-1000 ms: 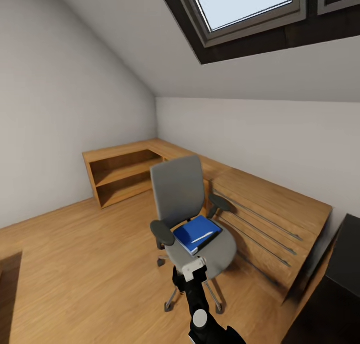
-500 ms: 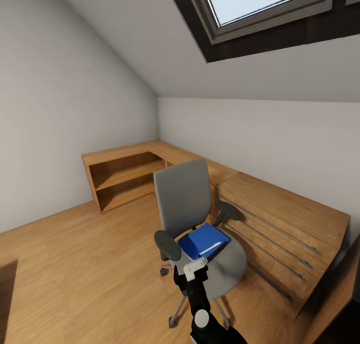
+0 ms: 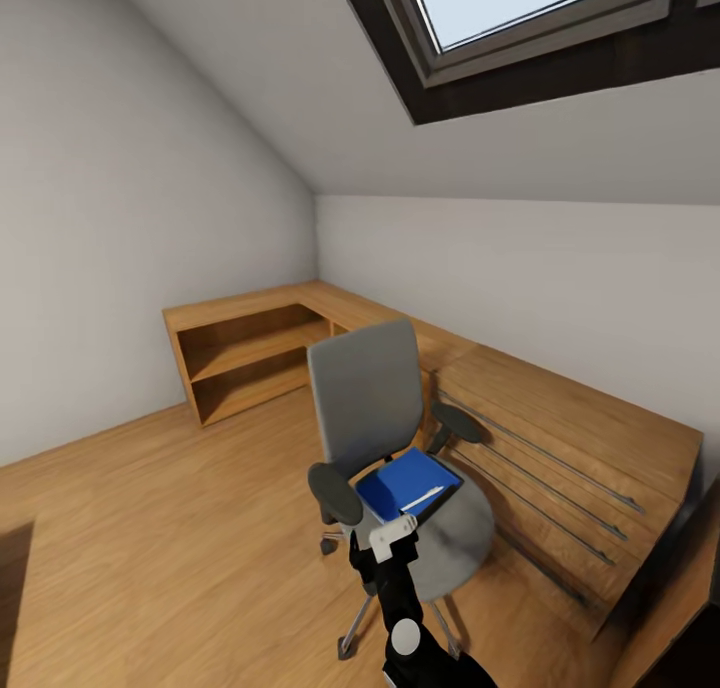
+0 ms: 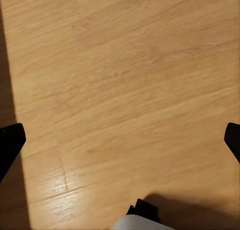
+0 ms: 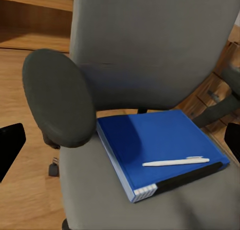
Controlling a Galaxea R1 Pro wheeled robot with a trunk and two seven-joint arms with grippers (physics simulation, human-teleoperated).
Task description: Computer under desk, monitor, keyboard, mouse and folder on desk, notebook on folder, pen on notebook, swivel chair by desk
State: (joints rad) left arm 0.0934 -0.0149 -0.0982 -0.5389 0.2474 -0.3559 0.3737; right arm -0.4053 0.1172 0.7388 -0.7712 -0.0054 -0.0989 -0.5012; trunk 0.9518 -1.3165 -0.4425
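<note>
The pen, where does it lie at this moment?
The pen lies on the blue folder, on the swivel chair seat, ahead of the right gripper in the head view.

I counted one swivel chair (image 3: 390, 438), one folder (image 3: 405, 480), one pen (image 5: 175, 162), two armrests (image 5: 60, 97), one low cabinet (image 3: 250, 348) and one skylight (image 3: 520, 8).
</note>
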